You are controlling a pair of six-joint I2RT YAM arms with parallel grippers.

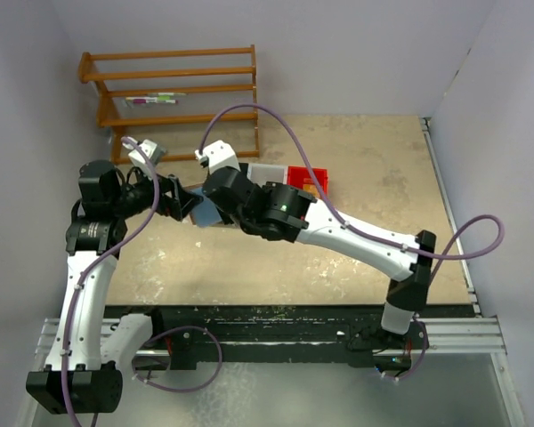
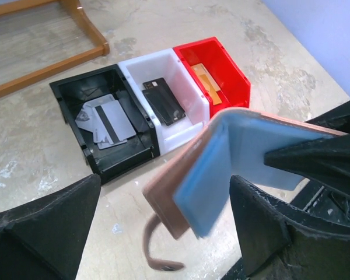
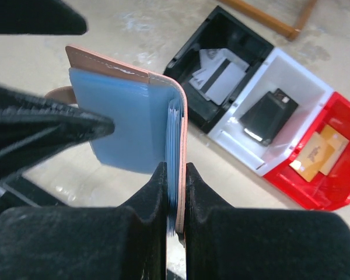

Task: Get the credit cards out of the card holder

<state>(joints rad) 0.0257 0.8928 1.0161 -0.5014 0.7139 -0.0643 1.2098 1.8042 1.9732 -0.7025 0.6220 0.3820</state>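
The card holder (image 2: 163, 201), pinkish-brown with light blue sleeves and a dangling strap tab, hangs open above the table. It also shows in the right wrist view (image 3: 128, 116) and in the top view (image 1: 203, 212). My right gripper (image 3: 175, 184) is shut on one flap, pinching the cover and the sleeves. My left gripper (image 2: 164, 195) is open, and its fingers (image 2: 262, 227) straddle the other flap. Golden-yellow credit cards (image 3: 318, 153) lie in the red bin (image 2: 233, 70). I see no card sticking out of the holder.
Three bins stand in a row on the table: a black bin (image 2: 76, 93) with grey-white cards (image 2: 108, 119), a white bin (image 2: 192, 93) with a black card (image 2: 163, 100), and the red one. A wooden rack (image 1: 173, 89) stands at the back left.
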